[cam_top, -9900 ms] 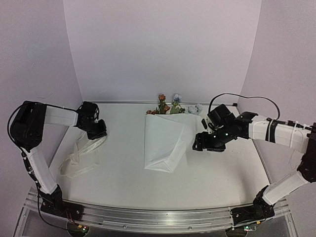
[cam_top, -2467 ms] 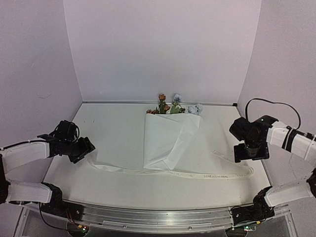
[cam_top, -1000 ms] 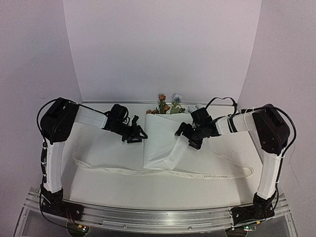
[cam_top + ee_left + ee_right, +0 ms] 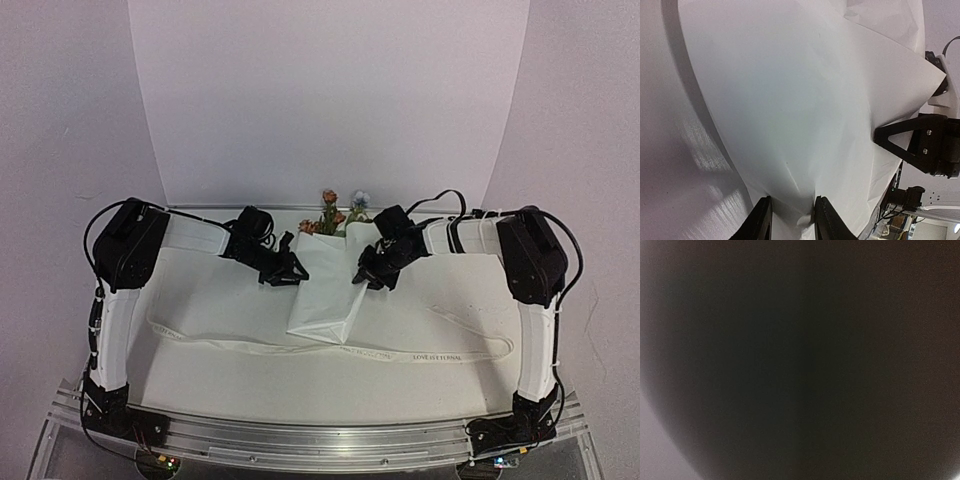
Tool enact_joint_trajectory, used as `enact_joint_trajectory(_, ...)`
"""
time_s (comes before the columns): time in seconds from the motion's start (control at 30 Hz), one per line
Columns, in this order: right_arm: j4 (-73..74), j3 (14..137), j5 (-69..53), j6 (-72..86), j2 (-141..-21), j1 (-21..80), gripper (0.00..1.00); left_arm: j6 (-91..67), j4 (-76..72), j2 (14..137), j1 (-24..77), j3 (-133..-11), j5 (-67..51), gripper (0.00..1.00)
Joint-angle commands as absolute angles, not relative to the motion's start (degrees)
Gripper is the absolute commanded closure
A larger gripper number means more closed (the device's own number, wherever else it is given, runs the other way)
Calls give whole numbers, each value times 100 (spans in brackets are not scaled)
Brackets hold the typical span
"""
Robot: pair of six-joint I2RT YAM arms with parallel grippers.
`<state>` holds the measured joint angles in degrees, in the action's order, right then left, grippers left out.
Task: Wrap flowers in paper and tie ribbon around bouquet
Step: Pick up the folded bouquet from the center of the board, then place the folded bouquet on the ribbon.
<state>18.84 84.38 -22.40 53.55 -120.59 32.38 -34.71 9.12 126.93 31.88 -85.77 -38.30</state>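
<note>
The paper (image 4: 325, 290) is seen folded into a long white wrap in the middle of the desk (image 4: 220, 375), with its narrow end laid toward the arms' bases and its wide end toward the back wall. The flowers (image 4: 335, 212) are found at that wide far end, where orange-pink and pale blue blooms on green stems stick out past the paper's edge. The ribbon (image 4: 420, 355) is laid flat across the desk from left to right, and it is passed under the near end of the paper, with dark lettering printed along its right half. The left gripper (image 4: 291, 272) is placed at the left edge of the paper; in the left wrist view its two dark fingers (image 4: 760, 222) are set narrow, and a fold of the paper is pinched between them. The right gripper (image 4: 363, 277) is pressed against the opposite, right edge of the paper, so that the wrap is flanked by both arms. The right wrist view is almost wholly dark, and whether that gripper is closed on the paper or merely held against it cannot be told.
</note>
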Motion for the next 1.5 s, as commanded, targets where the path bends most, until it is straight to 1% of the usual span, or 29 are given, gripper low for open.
enact_joint_trajectory(0.0,2600,9064,-2643,5434,-12172,3245,92,-3564,1094,12622,3225,-8854,-3929,69)
enact_joint_trajectory(0.07,2773,9217,-2752,5534,-12220,3245,97,-3594,1170,12539,3220,-8838,-3911,69)
enact_joint_trajectory(0.13,2916,9349,-2864,5648,-12257,3244,100,-3615,1275,12470,3216,-8848,-3896,69)
enact_joint_trajectory(0.43,3260,9505,-3256,6062,-12124,3252,100,-3694,1593,12036,3217,-8636,-3865,68)
enact_joint_trajectory(0.7,3305,9087,-3399,6029,-11790,3389,100,-3985,1124,11470,3229,-7699,-3983,68)
enact_joint_trajectory(0.77,3305,8921,-3408,6021,-11709,3445,100,-4054,1002,11322,3254,-7406,-3975,66)
enact_joint_trajectory(0.83,3305,8735,-3363,6024,-11593,3503,100,-4175,847,11109,3268,-7149,-3893,62)
enact_joint_trajectory(0.97,3296,8316,-3187,6043,-11298,3651,100,-4524,607,10520,3272,-6504,-3422,53)
enact_joint_trajectory(1.13,3263,7881,-2848,6214,-10911,3824,100,-5162,361,9710,3263,-5797,-2755,48)
enact_joint_trajectory(1.47,2900,7018,-1768,6536,-10126,4263,100,-6744,158,8180,3113,-4446,-1404,43)
